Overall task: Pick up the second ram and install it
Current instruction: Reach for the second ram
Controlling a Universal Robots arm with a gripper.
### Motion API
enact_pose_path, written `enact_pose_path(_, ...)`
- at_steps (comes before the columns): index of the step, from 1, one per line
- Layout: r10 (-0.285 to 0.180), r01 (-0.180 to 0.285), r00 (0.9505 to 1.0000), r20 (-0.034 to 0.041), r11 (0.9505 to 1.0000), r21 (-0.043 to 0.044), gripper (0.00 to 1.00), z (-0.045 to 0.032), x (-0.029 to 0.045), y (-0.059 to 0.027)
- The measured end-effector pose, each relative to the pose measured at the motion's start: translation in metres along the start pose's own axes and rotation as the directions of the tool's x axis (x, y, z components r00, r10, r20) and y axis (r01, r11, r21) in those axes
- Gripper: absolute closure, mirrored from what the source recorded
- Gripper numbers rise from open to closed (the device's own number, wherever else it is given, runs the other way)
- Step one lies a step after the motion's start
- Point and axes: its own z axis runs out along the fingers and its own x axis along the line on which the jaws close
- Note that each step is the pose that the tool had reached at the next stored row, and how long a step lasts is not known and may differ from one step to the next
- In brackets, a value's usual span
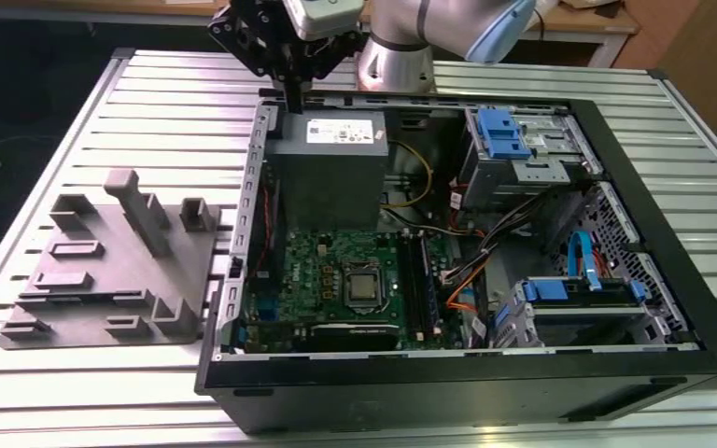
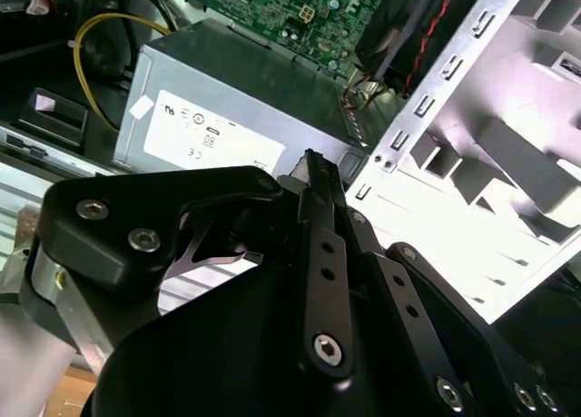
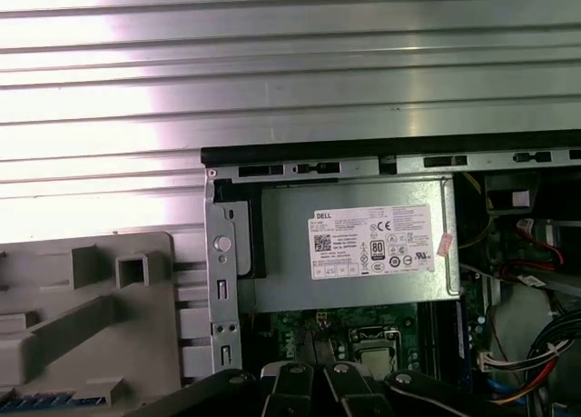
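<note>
Empty gripper held shut at the far end of the open computer case (image 1: 458,378)
Nearest, the case lies on the slatted bench (image 1: 147,93), with the grey holder tray (image 1: 97,280) just beside it on the exterior view's left. Past the motherboard (image 1: 333,280) sits the power supply (image 1: 330,177). Above the supply's far corner, the pincer (image 1: 294,79) is closed on nothing.

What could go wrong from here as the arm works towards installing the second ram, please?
1. The gripper hangs right over the power supply, beside the case wall; a straight descent could strike either.
2. Loose cables lie beside the memory slots; they might snag anything lowered there.
</note>
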Motion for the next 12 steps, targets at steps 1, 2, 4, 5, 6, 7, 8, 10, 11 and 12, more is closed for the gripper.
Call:
enact_pose_path(1,0.000,0.000,1.0000,0.0000,1.0000,-0.0001,0.93,0.0000,0.0017,-0.0001)
enact_pose_path(2,0.000,0.000,1.0000,0.0000,1.0000,0.0000,0.93,0.0000,0.0034,-0.0003)
enact_pose_path(4,0.000,0.000,1.0000,0.0000,1.0000,0.0000,0.93,-0.0001,0.0071,-0.0005)
enact_pose_path(5,0.000,0.000,1.0000,-0.0001,1.0000,0.0001,0.93,-0.0001,0.0088,-0.0007)
enact_pose_path(6,0.000,0.000,1.0000,0.0000,1.0000,0.0000,0.93,-0.0001,0.0105,-0.0008)
enact_pose_path(7,0.000,0.000,1.0000,0.0000,1.0000,0.0000,0.93,-0.0001,0.0121,-0.0009)
enact_pose_path(8,0.000,0.000,1.0000,0.0000,1.0000,0.0000,0.93,-0.0001,0.0133,-0.0010)
enact_pose_path(10,0.000,0.000,1.0000,0.0000,1.0000,0.0000,0.93,0.0000,0.0152,-0.0011)
enact_pose_path(11,0.000,0.000,1.0000,0.0000,1.0000,0.0000,0.93,0.0001,0.0162,-0.0012)
enact_pose_path(12,0.000,0.000,1.0000,0.0000,1.0000,0.0000,0.93,0.0001,0.0172,-0.0013)
